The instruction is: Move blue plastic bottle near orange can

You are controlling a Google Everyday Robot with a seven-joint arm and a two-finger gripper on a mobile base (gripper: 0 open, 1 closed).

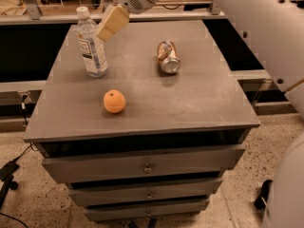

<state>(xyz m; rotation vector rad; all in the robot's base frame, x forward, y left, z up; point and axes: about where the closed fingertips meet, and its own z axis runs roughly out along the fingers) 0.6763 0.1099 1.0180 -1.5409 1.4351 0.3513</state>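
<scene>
The blue plastic bottle (92, 44) stands upright at the back left of the grey cabinet top (142, 94); it has a white cap and a white-and-blue label. The orange can (168, 57) lies on its side at the back centre-right, its silver end facing me, well apart from the bottle. My gripper (112, 23) hangs above the cabinet, just right of the bottle's upper part, with its tan fingers pointing down-left toward the bottle. It holds nothing that I can see.
A round orange fruit (114, 101) sits on the cabinet top in front of the bottle. The cabinet has several drawers (145, 163) below. My white arm (256, 27) reaches in from the right. A shelf rail (57, 17) runs behind the cabinet.
</scene>
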